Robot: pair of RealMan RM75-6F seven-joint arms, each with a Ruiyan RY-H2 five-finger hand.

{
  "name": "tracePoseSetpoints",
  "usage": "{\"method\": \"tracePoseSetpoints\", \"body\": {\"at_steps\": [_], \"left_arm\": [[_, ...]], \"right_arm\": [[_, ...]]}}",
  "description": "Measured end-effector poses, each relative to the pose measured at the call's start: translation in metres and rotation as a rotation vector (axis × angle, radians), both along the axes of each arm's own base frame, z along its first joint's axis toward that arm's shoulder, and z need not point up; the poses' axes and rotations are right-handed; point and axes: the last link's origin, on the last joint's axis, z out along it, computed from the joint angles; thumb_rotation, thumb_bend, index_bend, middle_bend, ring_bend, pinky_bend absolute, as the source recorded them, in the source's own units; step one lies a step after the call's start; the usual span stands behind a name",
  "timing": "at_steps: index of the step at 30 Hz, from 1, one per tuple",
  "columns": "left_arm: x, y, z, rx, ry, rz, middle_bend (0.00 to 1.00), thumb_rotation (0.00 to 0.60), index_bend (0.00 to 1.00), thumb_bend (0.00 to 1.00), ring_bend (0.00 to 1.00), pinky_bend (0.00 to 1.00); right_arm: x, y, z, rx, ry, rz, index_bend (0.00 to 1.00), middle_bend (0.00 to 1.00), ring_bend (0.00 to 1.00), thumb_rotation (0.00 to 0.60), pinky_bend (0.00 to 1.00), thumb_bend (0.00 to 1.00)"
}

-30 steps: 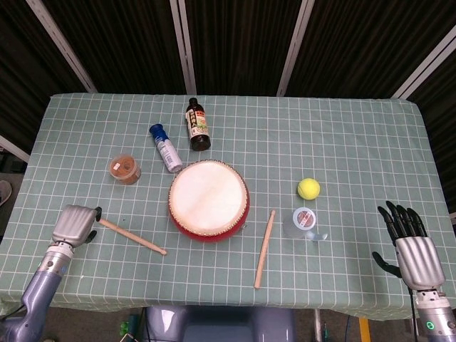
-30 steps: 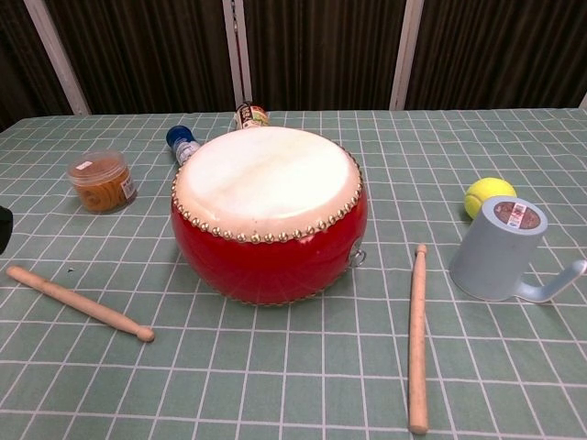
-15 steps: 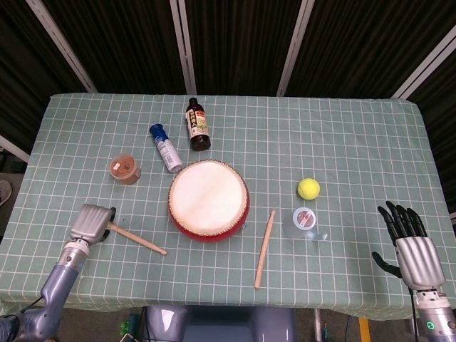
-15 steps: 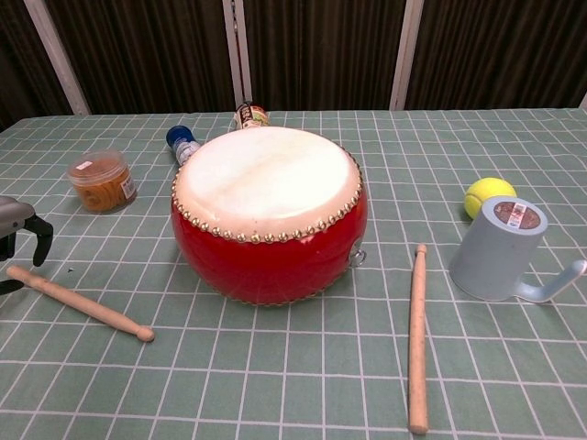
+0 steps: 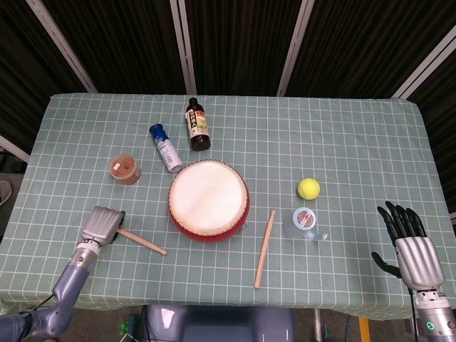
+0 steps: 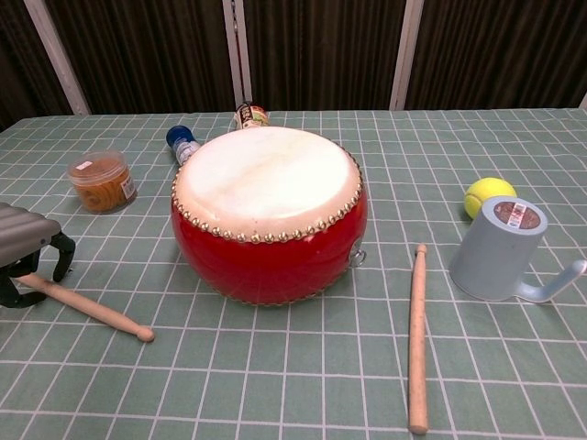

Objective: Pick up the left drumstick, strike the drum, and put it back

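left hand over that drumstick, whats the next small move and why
Probably close the fingers around the handle. The left hand sits over the butt end of the left drumstick, fingers straddling it, while the stick lies flat on the table, apparently not yet gripped. The drum is beside it, unstruck.

2 drumsticks, 2 bottles, 1 drum, 1 ball, 1 cup, 1 jar.
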Motion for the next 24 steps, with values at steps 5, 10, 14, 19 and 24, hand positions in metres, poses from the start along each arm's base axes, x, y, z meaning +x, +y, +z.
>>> {"method": "tracePoseSetpoints", "body": {"at_steps": [5,10,14,19,24], "left_arm": [[0.002,-0.001,-0.007,-0.007,-0.001,0.003,1.00,0.600,0.53,0.33,1.00,0.97],[-0.001,-0.003,-0.009,-0.013,0.014,0.007,1.00,0.600,0.66,0.43,1.00,0.97],[0.000,-0.005,-0.006,-0.005,0.002,0.011,1.00,0.600,0.71,0.47,1.00,0.97],[0.006,-0.006,0.007,0.017,-0.043,0.002,1.00,0.600,0.72,0.47,1.00,0.97],[0.020,-0.009,0.031,0.061,-0.124,-0.014,1.00,0.600,0.73,0.48,1.00,0.97]], "right_arm": [[0.000,0.000,0.000,-0.001,-0.001,-0.001,0.00,0.00,0.00,0.600,0.07,0.26],[0.000,0.000,0.001,-0.001,-0.003,-0.001,0.00,0.00,0.00,0.600,0.07,0.26],[0.000,0.000,0.001,-0.002,-0.006,-0.002,0.00,0.00,0.00,0.600,0.07,0.26],[0.000,0.000,0.001,-0.003,-0.007,-0.002,0.00,0.00,0.00,0.600,0.07,0.26],[0.000,0.001,0.001,-0.002,-0.005,-0.001,0.00,0.00,0.00,0.600,0.07,0.26]]}}
